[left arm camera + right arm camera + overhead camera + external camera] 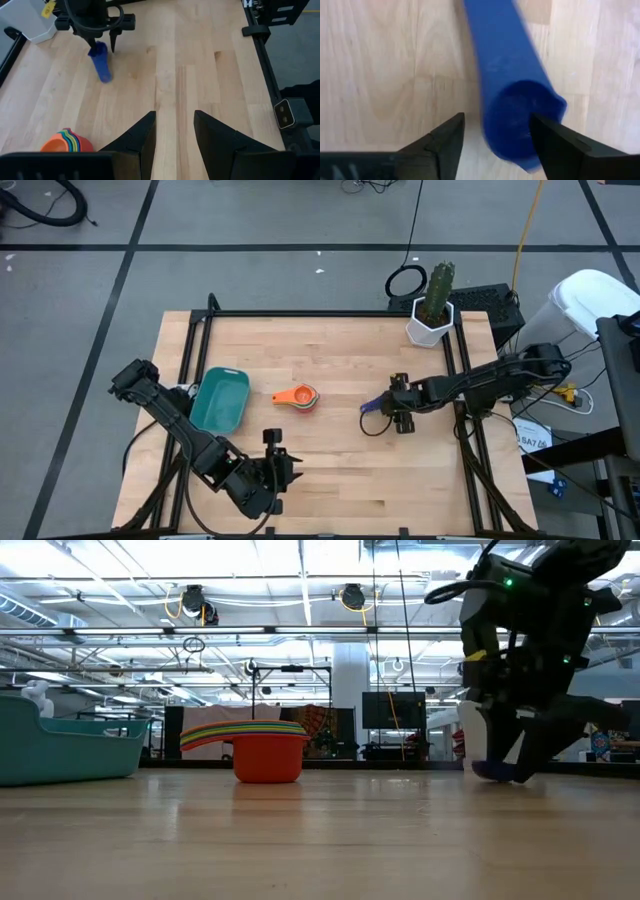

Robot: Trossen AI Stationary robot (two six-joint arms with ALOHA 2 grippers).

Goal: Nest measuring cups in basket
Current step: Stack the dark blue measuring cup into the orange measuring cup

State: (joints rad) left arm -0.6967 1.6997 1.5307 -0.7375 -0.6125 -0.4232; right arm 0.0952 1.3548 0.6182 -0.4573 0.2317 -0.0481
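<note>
A blue measuring cup (512,95) lies on the wood table, bowl nearest my right wrist camera and handle (490,30) pointing away. My right gripper (495,132) is open and low over it, one finger outside the bowl and the other over its opening; the pair sits right of centre (393,406). Several cups sit nested in an orange one (298,397), standing upright on the table mid-way across (265,752). The teal basket (220,402) rests left of the stack, with nothing showing inside. My left gripper (175,135) hangs open near the table's near edge (275,468), holding nothing. My right gripper straddles one wall of the bowl (520,125) of the blue cup, slanting down from the table's right. One finger (555,145) meets the bowl's outline and the other (445,145) stands clear of it. Whether any finger touches the cup, I cannot tell. The cup lies on the table.
A white pot with a cactus (430,320) stands at the far right corner, behind my right arm. A black frame rail (320,313) runs along the table's far edge. Bare wood lies between the nested stack and the blue cup, and along the near side.
</note>
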